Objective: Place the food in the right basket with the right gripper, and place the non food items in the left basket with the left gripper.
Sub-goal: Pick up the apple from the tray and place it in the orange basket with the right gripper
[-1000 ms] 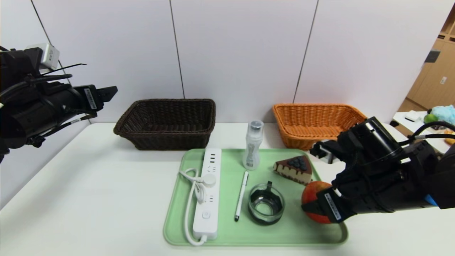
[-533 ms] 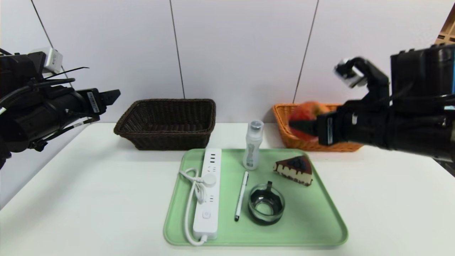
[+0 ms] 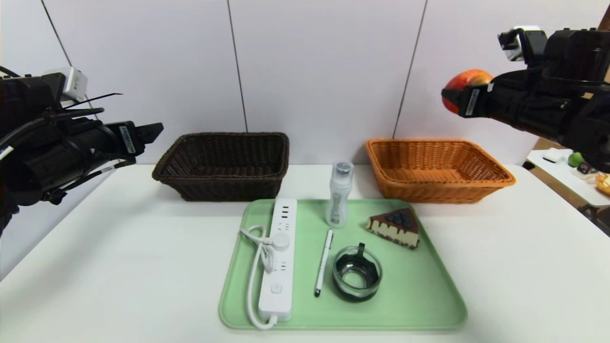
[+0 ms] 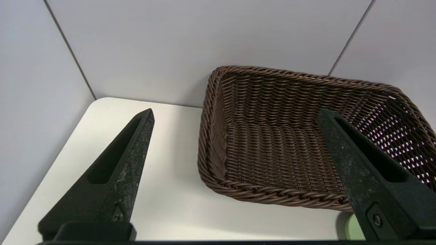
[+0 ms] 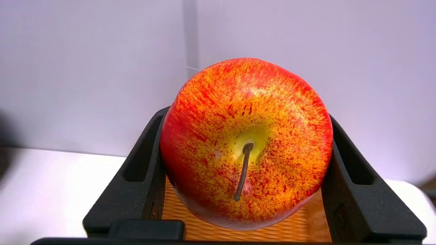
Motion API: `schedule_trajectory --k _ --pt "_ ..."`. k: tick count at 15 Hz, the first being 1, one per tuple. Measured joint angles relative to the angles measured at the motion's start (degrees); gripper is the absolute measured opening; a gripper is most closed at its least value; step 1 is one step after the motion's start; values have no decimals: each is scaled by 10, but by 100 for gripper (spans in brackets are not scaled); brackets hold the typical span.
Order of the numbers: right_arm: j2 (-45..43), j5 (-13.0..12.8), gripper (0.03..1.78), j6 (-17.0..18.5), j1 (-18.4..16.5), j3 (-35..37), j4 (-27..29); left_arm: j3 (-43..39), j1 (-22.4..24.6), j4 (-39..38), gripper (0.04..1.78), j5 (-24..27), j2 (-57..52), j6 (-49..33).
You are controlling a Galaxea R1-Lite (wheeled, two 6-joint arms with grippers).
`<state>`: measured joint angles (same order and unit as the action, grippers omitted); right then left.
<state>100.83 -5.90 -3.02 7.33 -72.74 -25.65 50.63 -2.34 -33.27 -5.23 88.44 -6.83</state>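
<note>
You've got the right gripper (image 3: pixel 452 97) up high over the orange wicker basket (image 3: pixel 495 178), jaws clamped on the red-yellow speckled apple (image 3: pixel 464 81), one finger (image 5: pixel 143 170) on each side, stem facing the wrist camera. Your left gripper (image 3: pixel 152 131) hangs out left of the dark brown wicker basket (image 3: pixel 188 143), above the white table (image 3: pixel 119 247); jaws spread wide, nothing between them. On the light green plastic tray (image 3: pixel 424 305) you see a white power strip with coiled cord (image 3: pixel 279 257), a white pen (image 3: pixel 324 262) beside it, a clear plastic bottle (image 3: pixel 338 200) standing upright at the back, a round glass cup (image 3: pixel 357 274) and a chocolate-topped cake slice (image 3: pixel 395 227) near the tray's right edge.
</note>
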Motion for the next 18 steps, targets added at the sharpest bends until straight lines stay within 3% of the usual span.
schedule_trajectory --k 3,9,18 --pt "49 4 121 0 -47 -4 33 0 0 0 169 0 7 0" --pt "155 6 121 2 -86 -45 46 -7 0 -1 169 -1 12 0" --pt "189 7 120 2 -89 -37 55 -8 1 -1 169 -1 16 -1"
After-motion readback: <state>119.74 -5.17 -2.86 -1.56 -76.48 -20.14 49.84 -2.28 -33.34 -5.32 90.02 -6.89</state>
